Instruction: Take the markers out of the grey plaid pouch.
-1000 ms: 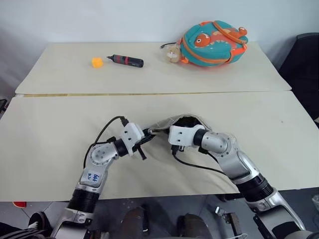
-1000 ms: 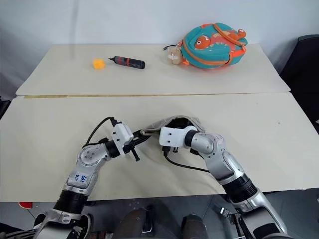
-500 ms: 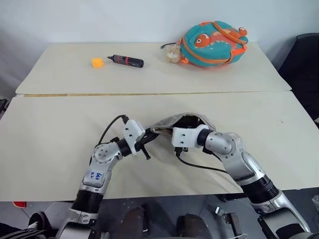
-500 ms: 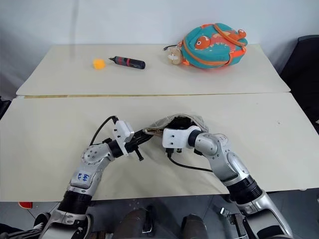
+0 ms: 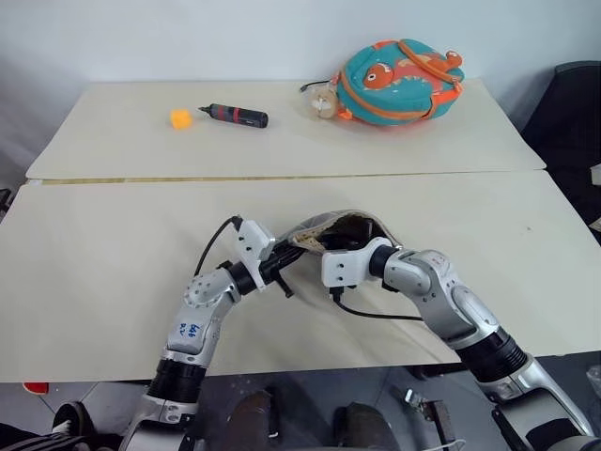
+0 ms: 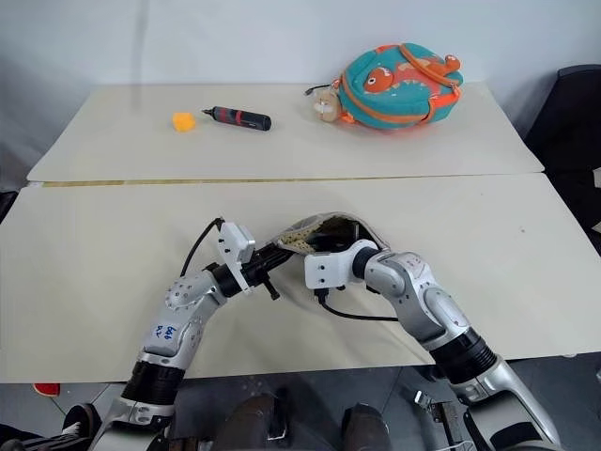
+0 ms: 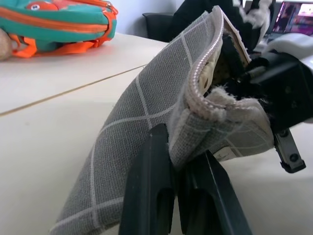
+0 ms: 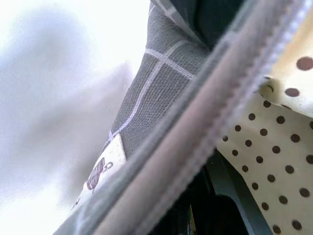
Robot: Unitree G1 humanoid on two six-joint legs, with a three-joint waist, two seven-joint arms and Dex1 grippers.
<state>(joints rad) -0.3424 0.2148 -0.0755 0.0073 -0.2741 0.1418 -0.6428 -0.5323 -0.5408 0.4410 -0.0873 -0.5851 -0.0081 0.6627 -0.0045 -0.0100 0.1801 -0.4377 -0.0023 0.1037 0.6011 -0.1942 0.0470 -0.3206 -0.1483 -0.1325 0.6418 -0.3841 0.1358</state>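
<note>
grey plaid pouch (image 7: 146, 122) | small white label (image 8: 100, 170), print unreadable

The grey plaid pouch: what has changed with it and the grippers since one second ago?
The grey plaid pouch now gapes wider, its open mouth lifted more. The left gripper stays shut on its edge; the right gripper stays inside the opening. The fish backpack has not moved.

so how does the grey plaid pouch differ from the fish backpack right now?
The grey plaid pouch is flat grey fabric with thin white grid lines; the fish backpack is rounded, teal and orange. The pouch is held up on the near table between both pincers, its mouth gaping; the backpack sits untouched on the far table. The left pincer is clamped on the pouch's edge. Both are fabric carriers.
</note>
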